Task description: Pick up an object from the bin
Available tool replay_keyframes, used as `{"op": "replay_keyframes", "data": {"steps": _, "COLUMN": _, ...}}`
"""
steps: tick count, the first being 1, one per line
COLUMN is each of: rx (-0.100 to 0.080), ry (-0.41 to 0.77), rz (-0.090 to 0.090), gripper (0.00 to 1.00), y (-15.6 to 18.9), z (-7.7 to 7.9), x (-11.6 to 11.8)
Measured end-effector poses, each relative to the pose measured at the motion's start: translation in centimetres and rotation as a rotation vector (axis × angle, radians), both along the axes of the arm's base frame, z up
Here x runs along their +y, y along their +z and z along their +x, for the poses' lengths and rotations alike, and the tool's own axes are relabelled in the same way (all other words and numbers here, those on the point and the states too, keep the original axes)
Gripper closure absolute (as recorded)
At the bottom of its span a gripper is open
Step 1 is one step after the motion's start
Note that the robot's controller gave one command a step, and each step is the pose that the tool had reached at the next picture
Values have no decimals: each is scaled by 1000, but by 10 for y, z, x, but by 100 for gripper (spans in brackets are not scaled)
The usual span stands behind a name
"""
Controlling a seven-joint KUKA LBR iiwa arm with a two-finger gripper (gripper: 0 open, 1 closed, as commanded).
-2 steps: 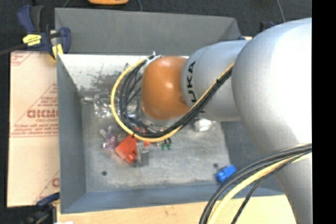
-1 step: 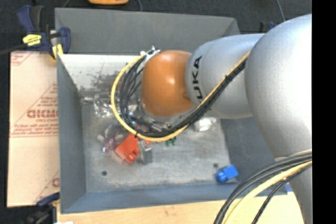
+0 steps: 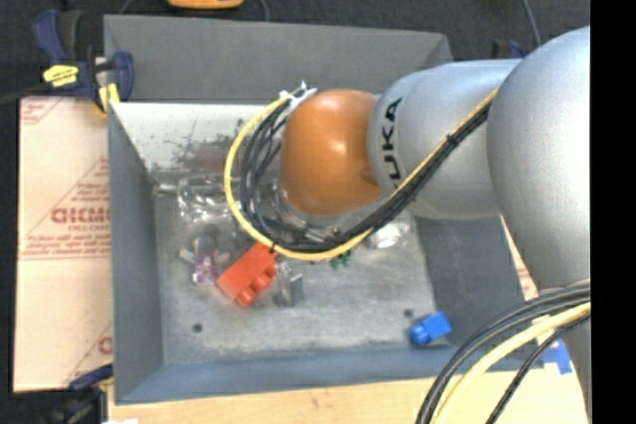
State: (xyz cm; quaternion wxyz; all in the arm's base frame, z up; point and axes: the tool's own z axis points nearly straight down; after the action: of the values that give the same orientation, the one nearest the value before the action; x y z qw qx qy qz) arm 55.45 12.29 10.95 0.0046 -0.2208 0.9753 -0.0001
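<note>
The arm's orange wrist cover (image 3: 323,154) hangs over the middle of the grey metal bin (image 3: 328,313). Whether the gripper (image 3: 286,263) beneath it is spread or closed cannot be told. A red toy brick (image 3: 246,277) lies on the scuffed bin floor just beside the gripper, perhaps touching it. A blue block (image 3: 429,329) sits well apart. Dark flooring shows behind the bin.
</note>
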Motion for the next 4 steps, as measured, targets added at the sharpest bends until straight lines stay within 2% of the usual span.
{"op": "replay_keyframes", "data": {"steps": 1, "rx": 10, "ry": 19, "rz": 0, "gripper": 0, "y": -41, "z": 3, "x": 0}}
{"op": "replay_keyframes", "data": {"steps": 2, "rx": 8, "ry": 12, "rz": 2, "gripper": 0, "y": -40, "z": 4, "x": 0}}
{"op": "replay_keyframes", "data": {"steps": 3, "rx": 7, "ry": 10, "rz": 2, "gripper": 100, "y": -40, "z": 4, "x": 0}}
{"op": "replay_keyframes", "data": {"steps": 4, "rx": -3, "ry": 2, "rz": 0, "gripper": 100, "y": 49, "z": 7, "x": 0}}
